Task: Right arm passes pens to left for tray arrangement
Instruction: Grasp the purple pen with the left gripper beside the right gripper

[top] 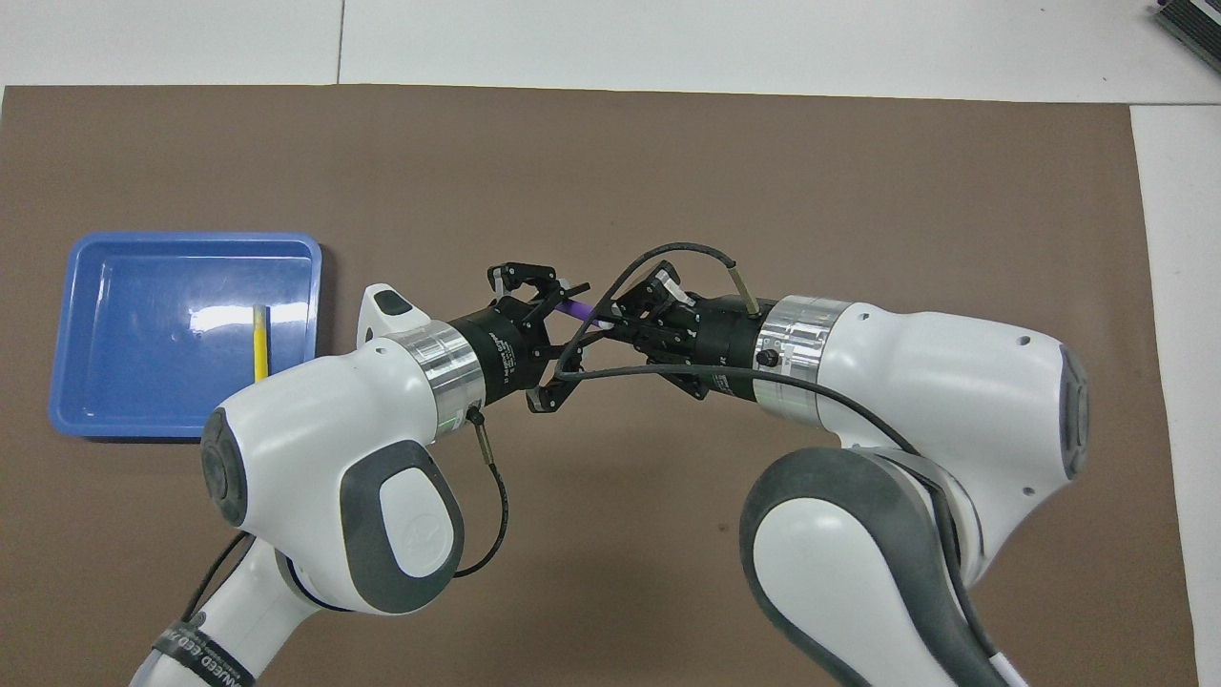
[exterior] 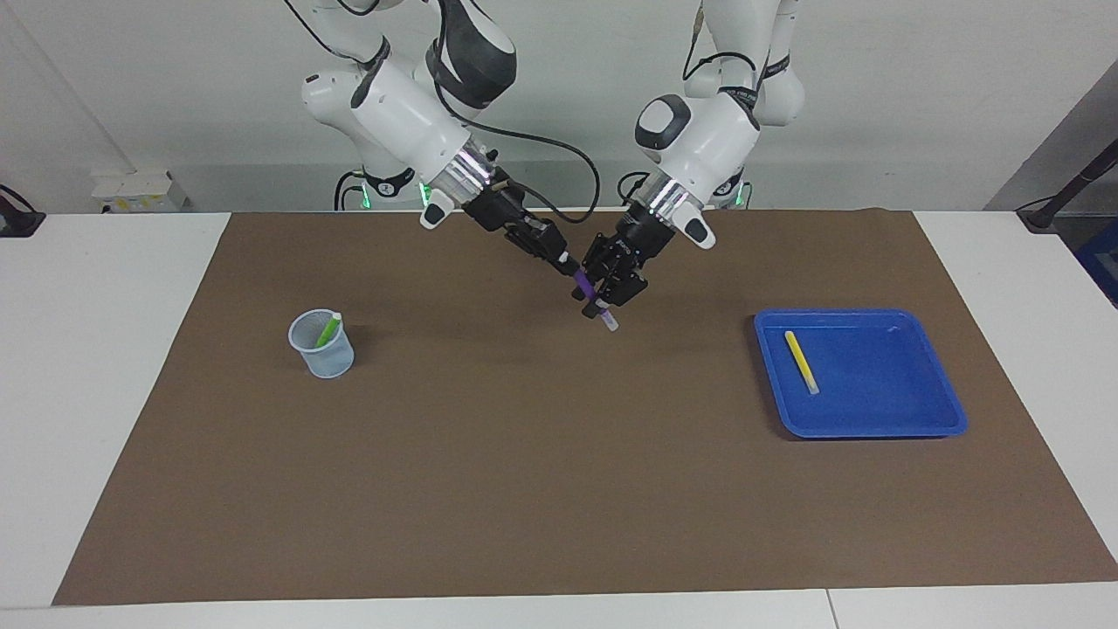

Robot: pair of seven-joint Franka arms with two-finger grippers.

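I saw the right gripper (exterior: 569, 264) clamped on the upper end of the purple pen (exterior: 584, 286), up over the middle of the brown mat (exterior: 524, 489). The left gripper (exterior: 603, 305) sat around the pen's lower part; I couldn't tell whether its fingers had it gripped. The yellow pen (exterior: 800, 361) lay in the blue tray (exterior: 873, 426) toward the left arm's end, the green pen (exterior: 327, 331) in the mesh cup (exterior: 323, 349) toward the right arm's.

Purple pen (exterior: 587, 289) tilts in mid-air between two arms over mid-bench; yellow pen (exterior: 801, 362) lies flat in the blue tray (exterior: 926, 411); green pen (exterior: 327, 330) stands slanted in a mesh cup (exterior: 325, 353)
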